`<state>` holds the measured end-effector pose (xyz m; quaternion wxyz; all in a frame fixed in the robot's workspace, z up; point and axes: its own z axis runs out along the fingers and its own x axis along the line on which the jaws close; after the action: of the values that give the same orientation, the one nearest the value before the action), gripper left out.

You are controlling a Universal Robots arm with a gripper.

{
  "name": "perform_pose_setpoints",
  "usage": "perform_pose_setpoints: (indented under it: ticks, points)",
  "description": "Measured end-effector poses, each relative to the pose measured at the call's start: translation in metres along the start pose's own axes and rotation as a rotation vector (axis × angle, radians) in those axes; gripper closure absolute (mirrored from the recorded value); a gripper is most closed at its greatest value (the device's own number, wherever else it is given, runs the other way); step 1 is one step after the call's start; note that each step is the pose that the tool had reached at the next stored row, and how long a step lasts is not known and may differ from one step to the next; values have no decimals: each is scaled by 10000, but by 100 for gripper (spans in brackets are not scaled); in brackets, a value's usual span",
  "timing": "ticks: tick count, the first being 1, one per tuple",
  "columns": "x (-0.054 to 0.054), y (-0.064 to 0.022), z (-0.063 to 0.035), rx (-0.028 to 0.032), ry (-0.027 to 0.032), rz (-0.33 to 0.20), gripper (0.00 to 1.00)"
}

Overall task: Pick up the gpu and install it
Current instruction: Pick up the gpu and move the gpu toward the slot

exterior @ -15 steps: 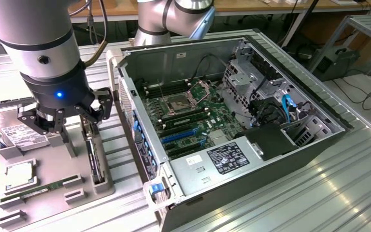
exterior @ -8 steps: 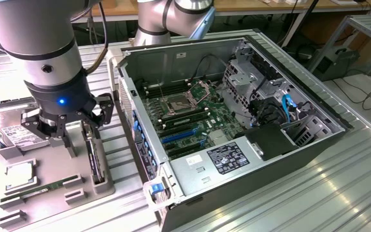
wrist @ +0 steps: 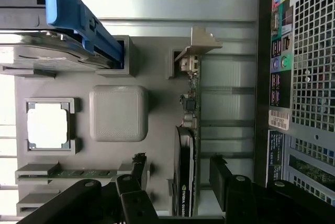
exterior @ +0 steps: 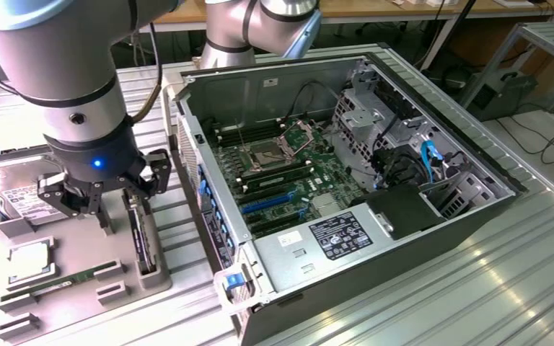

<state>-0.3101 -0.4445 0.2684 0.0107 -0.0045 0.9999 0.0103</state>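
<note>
Beside the computer case [exterior: 257, 90], the tool [wrist: 178, 160] stands open astride the gpu [wrist: 189, 124]; possibly off-centre, closing could tip the card sideways.

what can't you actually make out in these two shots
- gpu fan face: edge-on in the wrist view; the gripper partly covers it in the exterior view.
- hard drive label: cut by the wrist view's edge, and partly behind the gripper in the exterior view.

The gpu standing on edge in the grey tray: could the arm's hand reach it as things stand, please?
Probably yes: the hand hangs just above the gpu, its open fingers either side of the card's upper edge, with nothing between them.
</note>
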Motion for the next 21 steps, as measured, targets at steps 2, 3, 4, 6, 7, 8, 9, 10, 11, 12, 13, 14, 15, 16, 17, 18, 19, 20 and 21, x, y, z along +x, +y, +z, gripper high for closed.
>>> perform_pose_setpoints:
  ticks: [2, 3, 4, 6, 7, 8, 9, 10, 11, 12, 13, 14, 15, 16, 17, 18, 19, 20, 21]
  points:
    - [0, -1, 25, -1, 0, -1, 40]
    - [1, -1, 34, -1, 0, -1, 40]
    - [0, -2, 43, -1, 0, -2, 40]
    - [1, -7, 72, -1, 0, -3, 40]
    - [1, -14, 82, 0, 1, -4, 40]
    - [2, -28, 96, 1, 2, -3, 40]
    - [2, -39, 112, 0, 0, -2, 40]
    - [2, -42, 125, -3, -2, -2, 40]
    - [2, -43, 138, -2, -1, 0, 40]
    - [1, -48, 145, 0, 0, -1, 40]
    - [0, -54, 154, 0, 1, -3, 40]
    - [-4, -58, 162, -1, -1, -2, 40]
    - [-14, -60, 166, 0, 1, -2, 40]
    - [-28, -63, 171, 0, 1, -2, 40]
    - [-41, -66, 177, -1, 0, -2, 40]
    - [-49, -68, 186, -2, -1, -2, 40]
    - [-53, -70, 196, -1, 0, -2, 40]
    - [-54, -72, 214, 0, 1, 0, 40]
    - [-54, -73, 230, 0, 1, 1, 40]
